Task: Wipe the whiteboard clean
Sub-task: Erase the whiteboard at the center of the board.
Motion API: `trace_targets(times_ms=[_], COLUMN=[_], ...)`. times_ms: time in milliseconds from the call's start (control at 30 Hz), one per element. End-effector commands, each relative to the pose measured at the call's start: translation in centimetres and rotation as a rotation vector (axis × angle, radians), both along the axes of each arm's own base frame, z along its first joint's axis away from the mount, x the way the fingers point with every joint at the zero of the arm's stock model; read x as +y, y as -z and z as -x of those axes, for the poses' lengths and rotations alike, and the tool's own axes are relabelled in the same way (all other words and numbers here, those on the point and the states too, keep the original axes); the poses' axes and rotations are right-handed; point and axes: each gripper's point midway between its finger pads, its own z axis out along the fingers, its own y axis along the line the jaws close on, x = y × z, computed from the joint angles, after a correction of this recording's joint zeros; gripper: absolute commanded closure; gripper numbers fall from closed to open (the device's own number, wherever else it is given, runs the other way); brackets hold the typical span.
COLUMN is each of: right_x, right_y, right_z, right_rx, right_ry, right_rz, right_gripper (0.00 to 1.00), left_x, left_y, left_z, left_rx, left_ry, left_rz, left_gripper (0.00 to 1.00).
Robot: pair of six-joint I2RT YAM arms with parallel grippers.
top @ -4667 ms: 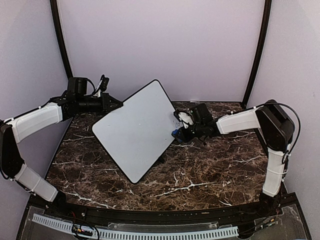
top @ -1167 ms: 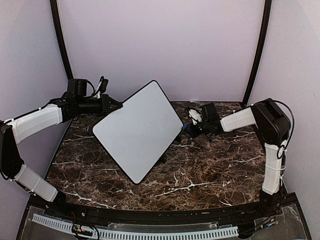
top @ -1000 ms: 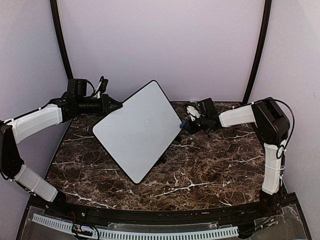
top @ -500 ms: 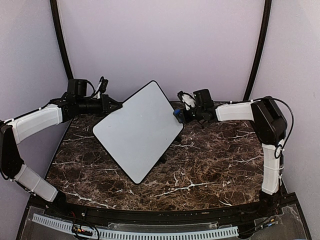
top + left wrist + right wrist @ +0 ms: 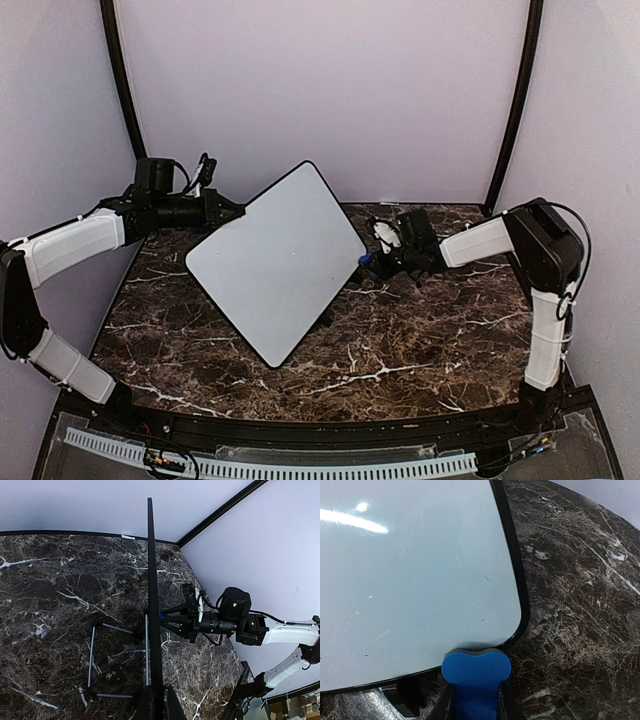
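Dark veined marble table [image 5: 400,330] under lilac walls [image 5: 330,90] bears the tilted whiteboard [image 5: 275,262].

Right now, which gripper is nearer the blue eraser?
Right. The right gripper is shut on the eraser by one corner of the whiteboard; the left gripper clamps the opposite edge, across the board.

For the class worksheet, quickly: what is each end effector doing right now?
Left end effector: closed on the whiteboard edge.
Right end effector: closed, holding the blue eraser.
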Motion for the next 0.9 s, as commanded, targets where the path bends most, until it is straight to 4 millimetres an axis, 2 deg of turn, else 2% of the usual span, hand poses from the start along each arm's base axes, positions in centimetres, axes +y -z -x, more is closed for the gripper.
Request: trace_targets(times_ms=[0, 267, 367, 533, 600, 667, 867], right_x=[1.7, 6.3, 6.8, 4.5, 3.4, 2.8, 4.4], right_y=[0.8, -4.1, -5.0, -2.5, -1.3, -1.1, -0.9], right_z=[1.7, 0.1, -0.4, -1.1, -0.8, -0.2, 3.0], right_rx=[0.056, -0.045, -0.065, -0.036, -0.002, 0.009, 0.014], right_ry=[-0.069, -0.151, -0.148, -0.076, -0.063, -0.067, -0.167], right_rz=[-0.011, -0.041, -0.045, 0.008, 0.002, -0.015, 0.035], right_gripper=[0.8, 0.8, 0.8, 0.8, 0.8, 0.8, 0.8], left_x=[-2.9, -2.8, -2.8, -2.8, -2.8, -2.9, -2.9], left_y=[-2.3, -2.2, -2.2, -2.3, -2.3, -2.3, -2.1], left_z=[4.1, 4.1, 4.0, 4.1, 4.1, 4.1, 4.0], left_rx=[-0.07, -0.069, -0.07, -0.072, -0.071, -0.071, -0.065], left_ry=[0.23, 0.229, 0.228, 0.229, 0.23, 0.231, 0.232], left_rz=[0.067, 0.066, 0.064, 0.065, 0.066, 0.067, 0.069], left_gripper=[1.0, 1.0, 1.0, 1.0, 1.0, 1.0, 1.0])
